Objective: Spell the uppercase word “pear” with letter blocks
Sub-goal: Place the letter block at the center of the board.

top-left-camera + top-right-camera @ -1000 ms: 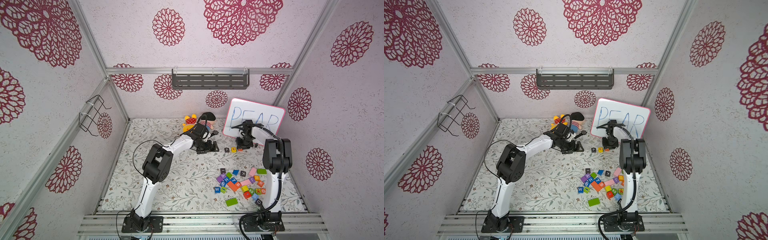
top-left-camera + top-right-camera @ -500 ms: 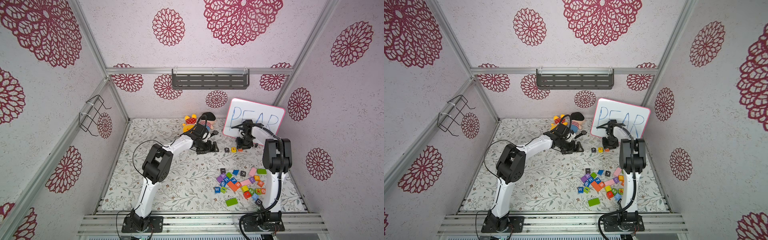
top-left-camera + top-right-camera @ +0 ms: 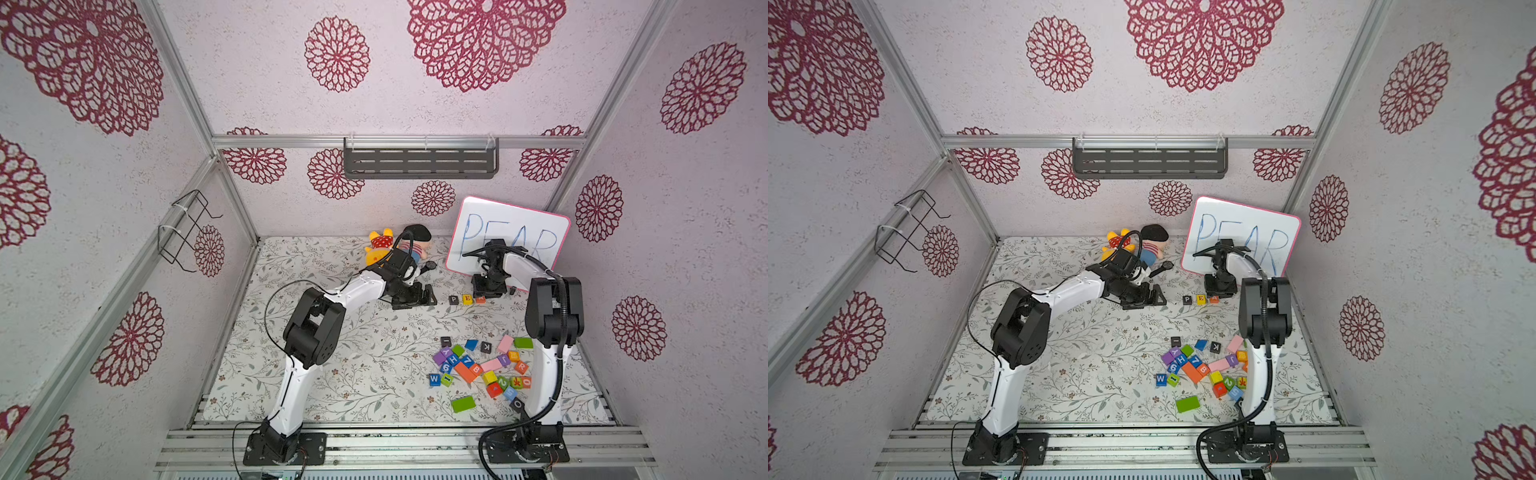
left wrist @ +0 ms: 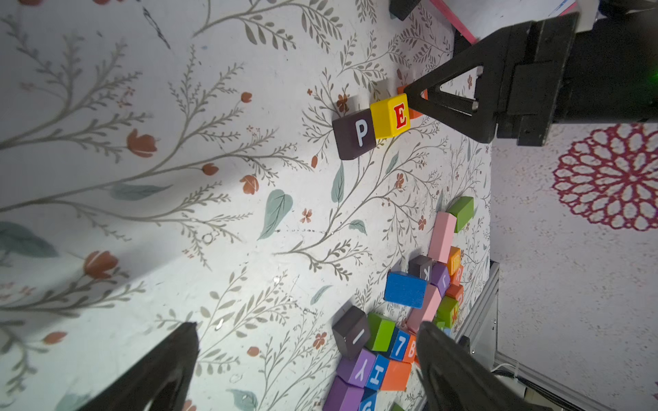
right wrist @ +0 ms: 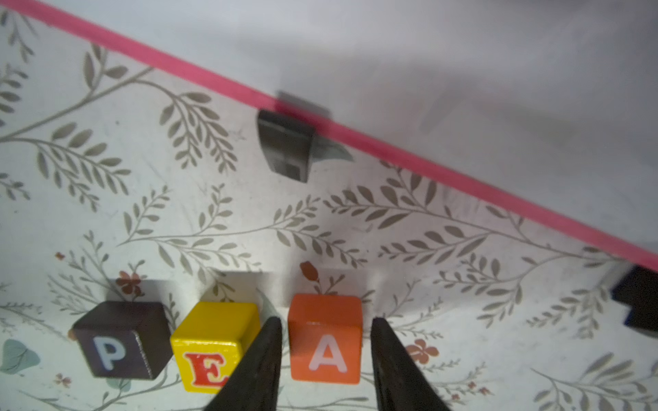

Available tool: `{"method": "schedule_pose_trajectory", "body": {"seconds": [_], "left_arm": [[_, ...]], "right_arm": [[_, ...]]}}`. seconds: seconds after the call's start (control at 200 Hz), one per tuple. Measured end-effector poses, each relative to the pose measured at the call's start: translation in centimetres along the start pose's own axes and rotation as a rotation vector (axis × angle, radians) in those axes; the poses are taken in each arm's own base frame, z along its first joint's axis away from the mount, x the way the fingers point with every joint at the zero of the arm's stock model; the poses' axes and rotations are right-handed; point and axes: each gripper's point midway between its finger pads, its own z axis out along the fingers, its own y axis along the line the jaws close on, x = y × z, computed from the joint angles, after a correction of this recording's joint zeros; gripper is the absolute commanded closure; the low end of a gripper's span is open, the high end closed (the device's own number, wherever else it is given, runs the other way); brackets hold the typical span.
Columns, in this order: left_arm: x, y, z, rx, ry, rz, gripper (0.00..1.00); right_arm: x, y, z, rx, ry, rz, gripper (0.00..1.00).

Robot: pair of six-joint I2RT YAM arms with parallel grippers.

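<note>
Item: orange A block (image 5: 325, 341). You found it standing on the counter (image 5: 213, 213) between the right gripper (image 5: 325, 359) jaws, a thin gap showing on each side; the jaws were released, parted just wider than the block, holding nothing.

Row: the yellow E block (image 5: 213, 343) sat just outside one jaw, with the black P block (image 5: 119, 340) touching or nearly touching beyond it. Letters faced the wrist camera, reading P, E, A, which suggests a deliberate line copying the whiteboard (image 3: 509, 237).

Outstanding: the R block (image 3: 521, 366) lay well apart from the jaws, in the loose pile of blocks (image 3: 478, 370) near the right arm's base.

Room: bare counter lay open past the far jaw, enough for one more cube by my judgement. The whiteboard's pink edge and its dark feet ran close behind the row, so you had little margin there.

Left gripper (image 4: 306, 359): jaws spread wide, empty, aimed across open counter at the row.
</note>
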Motion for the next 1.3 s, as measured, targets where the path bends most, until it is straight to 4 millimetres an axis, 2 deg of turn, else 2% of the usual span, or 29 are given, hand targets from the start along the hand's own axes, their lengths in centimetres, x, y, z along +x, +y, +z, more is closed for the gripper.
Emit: {"method": "schedule_pose_trajectory", "body": {"seconds": [0.225, 0.41, 0.956, 1.051, 1.136, 1.201, 1.296], "left_arm": [[0.0, 0.0, 0.0, 0.000, 0.000, 0.000, 0.02], [0.0, 0.0, 0.0, 0.000, 0.000, 0.000, 0.02], [0.3, 0.1, -0.3, -0.005, -0.001, -0.010, 0.02], [0.8, -0.2, -0.9, -0.009, -0.006, -0.014, 0.02], [1.2, -0.5, -1.8, -0.016, -0.023, -0.014, 0.02], [1.6, -0.9, -2.4, -0.016, -0.040, -0.012, 0.02], [3.0, -1.3, -2.7, -0.014, -0.052, -0.012, 0.02]], "right_arm": [[-0.1, 0.0, 0.0, -0.001, -0.003, 0.000, 0.65], [-0.1, 0.0, 0.0, -0.001, -0.006, 0.000, 0.65], [-0.3, 0.0, -0.1, -0.002, -0.014, 0.016, 0.50], [-0.5, 0.1, -1.1, -0.002, -0.040, 0.033, 0.49], [-0.3, -0.2, -3.1, 0.013, -0.085, 0.066, 0.48], [0.5, -0.5, -5.0, 0.032, -0.125, 0.100, 0.46], [2.8, -0.8, -7.7, 0.050, -0.178, 0.156, 0.38]]}}
